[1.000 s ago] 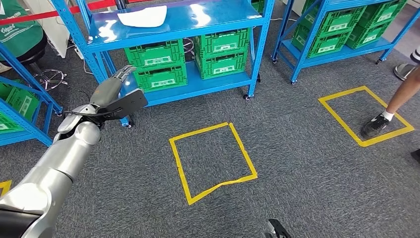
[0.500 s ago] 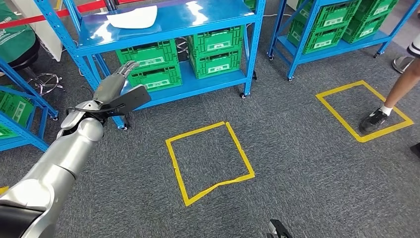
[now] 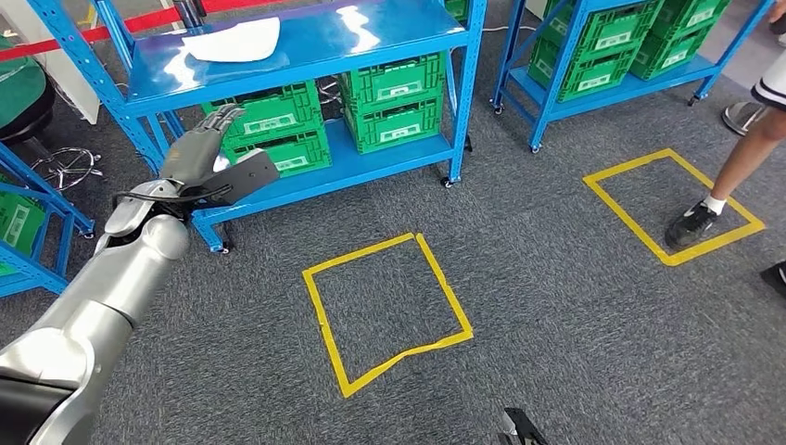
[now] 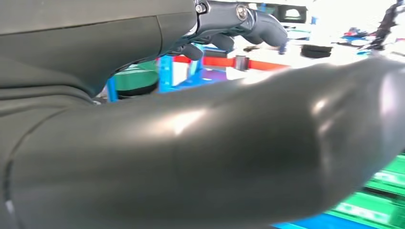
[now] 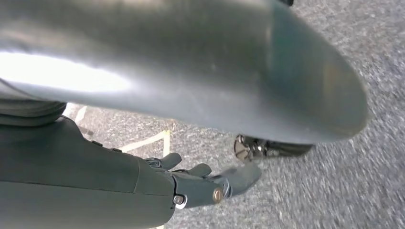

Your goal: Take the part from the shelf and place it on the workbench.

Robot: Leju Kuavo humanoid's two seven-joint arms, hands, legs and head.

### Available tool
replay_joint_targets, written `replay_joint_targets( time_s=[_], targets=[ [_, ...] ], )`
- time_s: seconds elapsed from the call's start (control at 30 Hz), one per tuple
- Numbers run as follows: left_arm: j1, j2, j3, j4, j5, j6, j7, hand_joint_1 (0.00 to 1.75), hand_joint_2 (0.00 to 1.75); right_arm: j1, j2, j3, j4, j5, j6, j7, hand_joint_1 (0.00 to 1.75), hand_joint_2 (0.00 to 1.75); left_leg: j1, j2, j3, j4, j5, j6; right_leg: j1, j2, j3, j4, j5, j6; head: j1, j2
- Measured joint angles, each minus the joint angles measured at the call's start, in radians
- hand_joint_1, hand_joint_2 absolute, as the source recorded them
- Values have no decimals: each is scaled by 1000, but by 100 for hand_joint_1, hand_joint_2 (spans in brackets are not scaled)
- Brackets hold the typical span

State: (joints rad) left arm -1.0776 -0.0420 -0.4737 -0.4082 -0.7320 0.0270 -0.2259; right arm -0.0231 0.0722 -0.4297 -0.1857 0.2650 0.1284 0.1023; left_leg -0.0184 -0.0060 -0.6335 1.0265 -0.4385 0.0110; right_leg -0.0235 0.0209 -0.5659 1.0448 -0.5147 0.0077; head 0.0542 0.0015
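Left hand (image 3: 206, 158) is raised at the left of my head view, palm flat, fingers extended and apart, holding nothing. A flat dark plate (image 3: 246, 176) juts right from its wrist, in front of the lower level of the blue metal shelf (image 3: 463, 88). In the left wrist view the dark fingers (image 4: 248, 21) also extend with nothing between them.

Right hand (image 5: 205, 183) hangs over the grey carpet (image 3: 556, 306); in the right wrist view I see its fingers loosely extended and apart, with nothing held.

On the shelf's upper level, at the far left, lies the flat white sheet-like part (image 3: 234, 42), well apart from the left hand and beyond it. On the lower level stand green plastic crates (image 3: 389, 102), stacked in two piles. A second blue shelf (image 3: 547, 97) with more green crates (image 3: 602, 51) stands to the far right.

On the carpet, a yellow tape square (image 3: 385, 311) lies near the centre. A second yellow tape square (image 3: 672, 204) lies to the right, with a person's foot in a dark shoe (image 3: 690, 225) on it.
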Motion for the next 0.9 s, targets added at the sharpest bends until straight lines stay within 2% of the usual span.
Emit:
replay_joint_targets(
  time_s=[0.07, 0.1, 0.2, 0.23, 0.27, 0.3, 0.33, 0.37, 0.43, 0.47, 0.57, 0.6, 0.63, 0.7, 0.73, 0.77, 0.8, 0.87, 0.9],
  targets=[
    [-11, 4, -4, 8, -10, 3, 20, 0, 0, 1, 0, 0, 0, 3, 2, -4, 0, 0, 5, 1, 21, -17, -2, 6, 0, -5, -3, 22, -4, 8, 0, 0],
    [-18, 7, -7, 12, -12, 4, 26, 0, 0, 0, 0, 0, 0, 4, 4, -6, 0, 0, 7, 2, 30, -22, -4, 10, 0, -8, -18, 52, -20, 10, 0, 0],
    [-33, 10, -11, 26, -15, 4, 34, 0, 0, -1, -3, 0, 0, 4, 8, -9, 0, 0, 9, 2, 43, -23, -15, 17, 0, -12, -123, 220, -88, 21, 1, 0],
    [-32, 11, -12, 30, -16, 4, 35, 0, 0, 0, -4, -1, 0, 5, 9, -9, 0, 0, 9, 2, 47, -22, -21, 16, 0, -12, -153, 254, -91, 24, 0, 0],
    [-32, 11, -12, 34, -16, 4, 36, 0, 0, 1, -5, -1, 0, 5, 9, -9, 0, 0, 10, 1, 53, -19, -27, 14, -1, -13, -165, 250, -72, 27, 1, 0],
    [-31, 12, -13, 37, -16, 4, 36, 0, 0, 1, -6, -1, 0, 5, 10, -9, 0, 0, 12, 1, 60, -16, -36, 10, -2, -14, -159, 210, -32, 30, 1, 0],
    [-32, 12, -13, 39, -16, 4, 36, 0, 0, 1, -6, -2, 0, 5, 10, -9, 0, 0, 15, 2, 67, -11, -45, 6, -4, -16, -139, 142, 17, 31, 1, 0],
    [-34, 13, -14, 41, -16, 4, 37, 0, 0, 1, -7, -2, 1, 5, 10, -9, 0, 0, 17, 2, 74, -6, -55, 0, -2, -18, -118, 79, 47, 31, 1, 0],
    [-39, 14, -17, 45, -21, 4, 43, 0, 0, -1, -7, -3, 1, 5, 12, -9, 0, 0, 17, 3, 78, 0, -70, -13, 3, -23, -93, 10, 61, 19, 1, 0],
    [-41, 15, -19, 49, -26, 4, 50, 0, 0, 0, -7, -3, 2, 6, 12, -8, 0, 0, 15, 3, 80, 3, -74, -20, 6, -24, -90, 8, 51, 9, 0, 0],
    [-48, 25, -24, 55, -42, 4, 73, 0, 0, 2, -7, -8, 2, 7, 12, -5, 0, 0, 16, 4, 81, 23, -84, -36, 3, -22, -71, 3, 53, -16, -2, 0],
    [-53, 29, -26, 57, -45, 4, 78, 0, 0, 1, -7, -9, 2, 7, 11, -4, 0, 0, 17, 4, 65, 54, -91, -41, 2, -20, -63, 1, 50, -22, -2, 0],
    [-58, 35, -28, 60, -48, 4, 83, 0, 0, 0, -8, -10, 2, 7, 10, -3, 0, 0, 19, 4, 37, 104, -104, -46, 1, -18, -55, -1, 45, -26, -3, 0],
    [-63, 47, -31, 67, -50, 4, 91, 0, 0, 0, -8, -11, 2, 7, 10, 2, 0, 0, 20, 4, -46, 229, -145, -52, 1, -15, -42, -1, 32, -32, -3, 0],
    [-63, 54, -32, 72, -50, 4, 95, 0, 0, 1, -8, -11, 2, 9, 10, 4, 0, 0, 20, 4, -83, 272, -157, -53, 1, -13, -34, -1, 25, -33, -4, 0],
    [-62, 62, -33, 76, -50, 4, 97, 0, 0, 2, -8, -11, 2, 11, 10, 5, 0, 0, 20, 4, -105, 283, -150, -51, 2, -11, -25, -1, 17, -33, -4, 0],
    [-62, 68, -34, 79, -50, 5, 98, 0, 0, 2, -8, -11, 2, 14, 10, 4, 0, 0, 19, 4, -109, 257, -122, -47, 3, -10, -14, -1, 9, -33, -4, 0],
    [-61, 82, -35, 82, -51, 11, 95, 0, 0, 2, -8, -11, 2, 23, 11, 1, 0, 0, 15, 4, -75, 126, -24, -34, 5, -7, 9, -2, -9, -31, -4, 0],
    [-61, 90, -35, 82, -52, 16, 93, 0, 0, 1, -7, -11, 2, 27, 12, 0, 0, 0, 11, 4, -55, 66, 5, -27, 5, -6, 18, -3, -16, -29, -3, 0]
  ],
)
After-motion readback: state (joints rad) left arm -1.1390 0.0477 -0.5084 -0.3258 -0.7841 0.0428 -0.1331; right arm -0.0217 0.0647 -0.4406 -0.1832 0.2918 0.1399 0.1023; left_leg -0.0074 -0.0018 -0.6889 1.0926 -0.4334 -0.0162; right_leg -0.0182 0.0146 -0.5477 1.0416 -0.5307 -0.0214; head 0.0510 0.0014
